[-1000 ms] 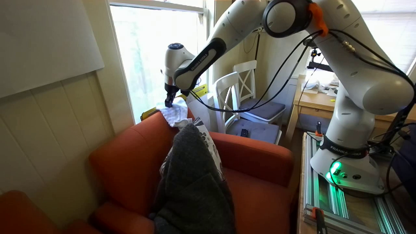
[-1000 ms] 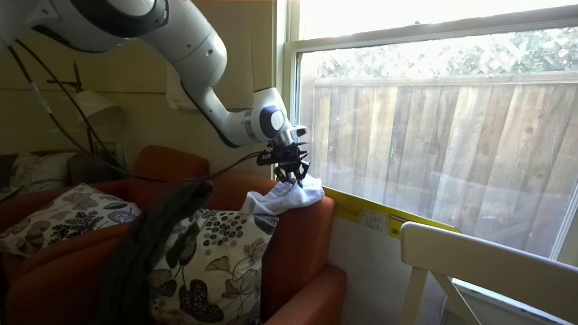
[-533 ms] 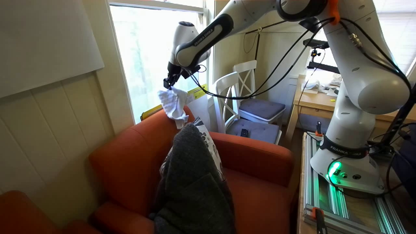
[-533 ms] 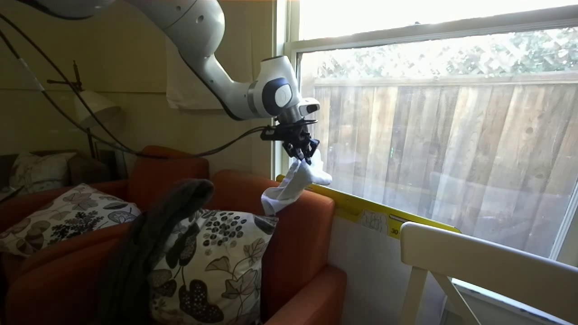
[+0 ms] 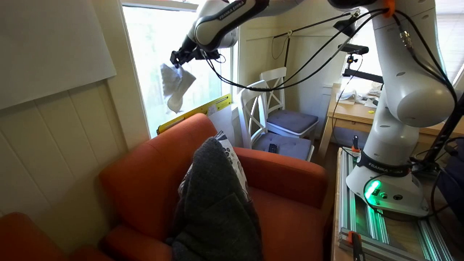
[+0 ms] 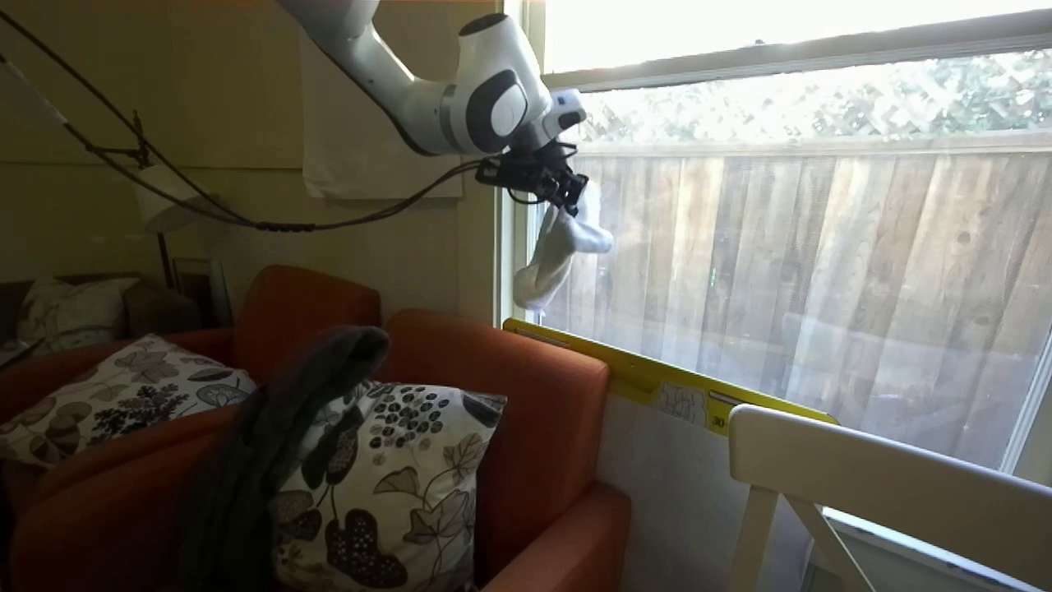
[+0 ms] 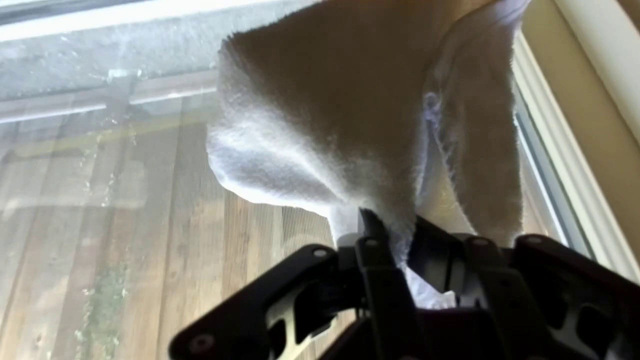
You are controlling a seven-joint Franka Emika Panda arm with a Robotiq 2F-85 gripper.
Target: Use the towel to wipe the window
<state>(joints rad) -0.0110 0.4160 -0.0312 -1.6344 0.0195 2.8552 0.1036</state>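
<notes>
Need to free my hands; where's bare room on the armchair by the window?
Bare: the armrest by the white chair, and the seat between it and the dark blanket. Crowded: the middle, with blanket and patterned pillow.

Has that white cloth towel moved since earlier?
Yes, upward: in both exterior views the white towel has left the orange upholstered backrest and hangs higher, from the black two-fingered gripper.

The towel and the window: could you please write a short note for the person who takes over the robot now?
The hand is shut on the towel.
The towel hangs below it, in front of the window, near the side frame; I cannot tell if it touches the window.
Done: the towel is grasped and up at the window.
Left: the wiping; likely next, press the towel on and sweep.
</notes>
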